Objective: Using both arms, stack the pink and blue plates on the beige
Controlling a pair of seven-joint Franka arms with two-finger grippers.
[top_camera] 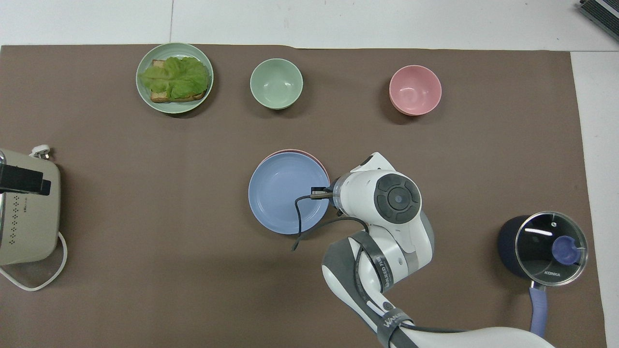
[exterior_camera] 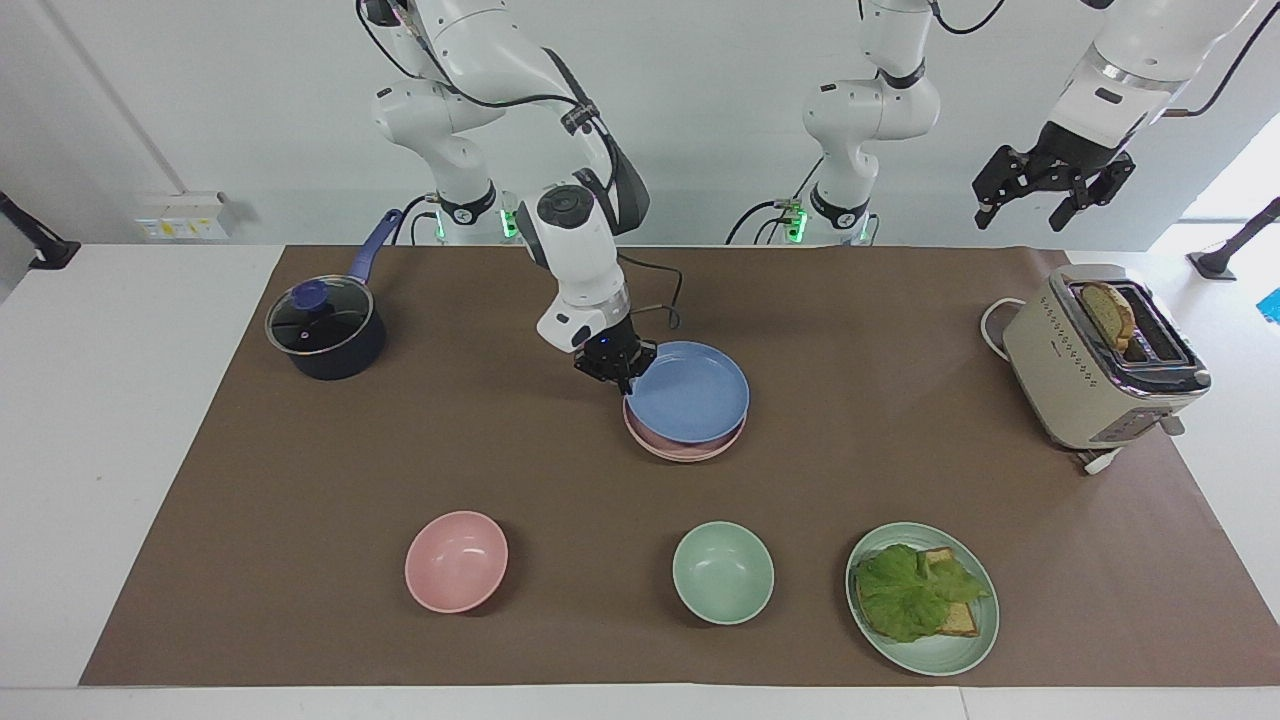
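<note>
The right gripper (exterior_camera: 622,375) pinches the blue plate's (exterior_camera: 690,392) rim, low over the pink plate (exterior_camera: 690,449). Let go off-centre, it could settle crooked or slide off. The left gripper (exterior_camera: 1030,205) waits wide open above the toaster (exterior_camera: 1095,365)

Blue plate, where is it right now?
The blue plate sits over the pink plate mid-table, its rim pinched by the right gripper, nearer to the robots than the green bowl.
</note>
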